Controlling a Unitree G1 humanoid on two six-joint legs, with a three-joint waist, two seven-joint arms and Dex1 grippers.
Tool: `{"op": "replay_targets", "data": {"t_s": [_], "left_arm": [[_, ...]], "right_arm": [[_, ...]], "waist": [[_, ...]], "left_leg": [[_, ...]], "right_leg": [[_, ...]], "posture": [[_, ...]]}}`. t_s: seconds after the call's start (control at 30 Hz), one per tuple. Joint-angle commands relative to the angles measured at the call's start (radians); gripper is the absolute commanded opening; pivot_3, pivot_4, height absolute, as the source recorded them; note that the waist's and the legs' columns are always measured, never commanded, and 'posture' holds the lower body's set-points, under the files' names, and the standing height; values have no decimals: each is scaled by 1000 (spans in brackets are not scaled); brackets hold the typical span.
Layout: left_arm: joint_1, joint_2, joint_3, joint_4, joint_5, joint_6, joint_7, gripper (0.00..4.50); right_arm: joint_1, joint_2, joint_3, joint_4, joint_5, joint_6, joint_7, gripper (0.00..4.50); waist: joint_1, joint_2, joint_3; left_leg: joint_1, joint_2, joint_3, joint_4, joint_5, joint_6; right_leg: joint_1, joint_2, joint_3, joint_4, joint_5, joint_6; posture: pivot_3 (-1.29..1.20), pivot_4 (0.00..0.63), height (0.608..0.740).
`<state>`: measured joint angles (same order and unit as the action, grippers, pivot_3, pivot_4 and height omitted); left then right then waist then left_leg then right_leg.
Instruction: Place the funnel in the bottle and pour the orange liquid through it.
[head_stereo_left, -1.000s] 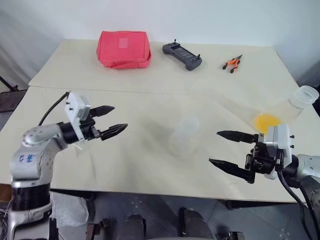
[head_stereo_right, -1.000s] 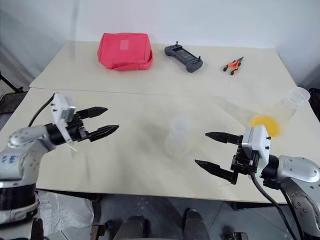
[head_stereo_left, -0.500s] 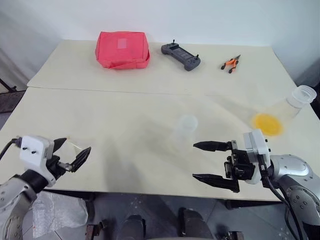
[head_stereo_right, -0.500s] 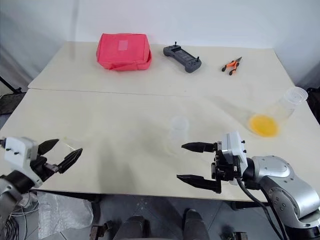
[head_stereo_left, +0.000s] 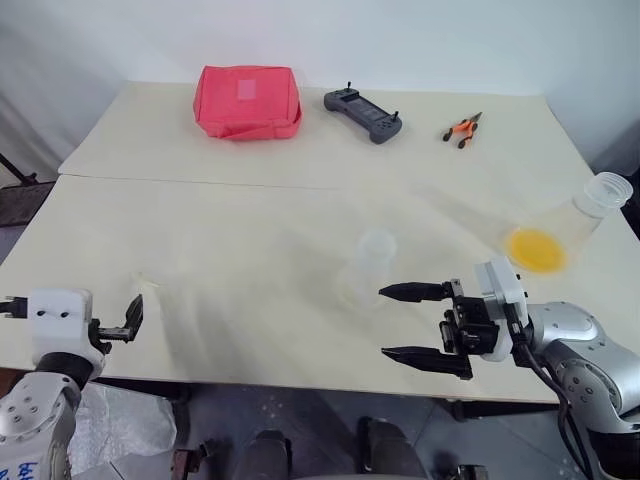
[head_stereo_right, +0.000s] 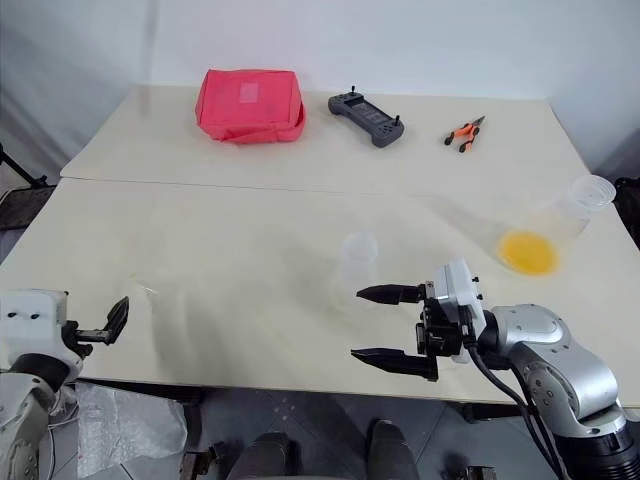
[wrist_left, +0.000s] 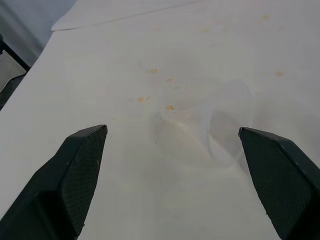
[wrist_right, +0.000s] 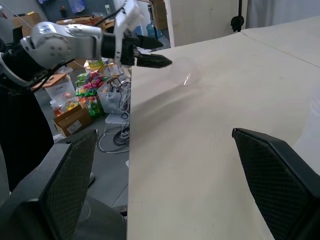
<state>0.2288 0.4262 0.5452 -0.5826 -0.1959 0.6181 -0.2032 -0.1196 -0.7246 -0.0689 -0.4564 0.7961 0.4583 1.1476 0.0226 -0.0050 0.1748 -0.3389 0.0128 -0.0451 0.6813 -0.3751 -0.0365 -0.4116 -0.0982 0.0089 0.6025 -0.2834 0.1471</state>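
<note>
Left gripper (wrist_left: 170, 165) has swung out from over the counter (head_stereo_left: 250, 240) down to its near left edge, now lined up on the funnel (wrist_left: 220, 122) lying there. Right gripper (head_stereo_left: 415, 322) has slid in leftward, jaws wide, nearer the bottle (head_stereo_left: 368, 268).

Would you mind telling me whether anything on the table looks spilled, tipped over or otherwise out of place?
The small clear plastic funnel lies on its side, with small orange spots dotting the cream table nearby, like drips. At the right edge, the clear flask with the wide ribbed neck stands upright, its orange liquid pooled low inside.
</note>
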Motion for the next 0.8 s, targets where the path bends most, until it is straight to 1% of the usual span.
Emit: {"op": "replay_targets", "data": {"t_s": [0.03,0.13,0.27,0.3,0.37,0.57,0.63,0.77,0.8], "left_arm": [[-46,35,-32,69,39,-65,-5,4484],[-92,60,-65,149,49,-105,-25,4484],[-129,75,-85,198,60,-120,-24,4484],[-129,78,-87,200,60,-118,-27,4302],[-126,81,-83,202,57,-106,-30,3902],[-107,88,-61,199,39,-53,-44,1979],[-110,90,-51,197,22,-39,-54,1445],[-136,95,-29,195,-21,-9,-76,71],[-151,100,-22,192,-41,7,-85,32]], "right_arm": [[12,3,-33,-33,24,-13,3,4500],[12,6,-38,-37,25,-15,-4,4500],[-4,24,-45,-45,34,-18,-25,4500],[-14,30,-50,-39,40,-19,-28,4500],[-22,39,-57,-29,48,-23,-26,4500],[-19,56,-68,-22,53,-33,-29,4500],[-16,64,-70,-29,55,-37,-35,4500],[-16,75,-76,-40,59,-44,-39,4500],[-17,76,-76,-41,59,-44,-40,4500]], "waist": [[0,0,0],[0,0,0],[-2,0,0],[-3,0,0],[-5,0,0],[-2,0,0],[-2,0,0],[-1,0,0],[0,0,0]], "left_leg": [[0,0,0,0,0,0],[0,0,0,0,0,0],[0,0,0,0,0,-1],[0,0,1,-1,0,-2],[0,1,1,-1,0,-2],[0,1,1,-1,0,-2],[0,1,1,-1,0,-2],[0,1,1,-1,0,-2],[0,1,1,-1,0,-2]], "right_leg": [[0,0,0,0,0,0],[0,0,0,0,0,0],[0,0,0,0,0,0],[-1,0,0,0,0,0],[-1,0,0,0,0,0],[-1,0,0,0,0,0],[-1,0,0,0,0,0],[-1,0,0,0,0,0],[-1,0,0,0,0,0]], "posture": [[0,150,740],[0,150,740],[0,150,740],[0,150,740],[0,150,740],[0,150,740],[0,150,740],[0,150,740],[0,150,740]]}}
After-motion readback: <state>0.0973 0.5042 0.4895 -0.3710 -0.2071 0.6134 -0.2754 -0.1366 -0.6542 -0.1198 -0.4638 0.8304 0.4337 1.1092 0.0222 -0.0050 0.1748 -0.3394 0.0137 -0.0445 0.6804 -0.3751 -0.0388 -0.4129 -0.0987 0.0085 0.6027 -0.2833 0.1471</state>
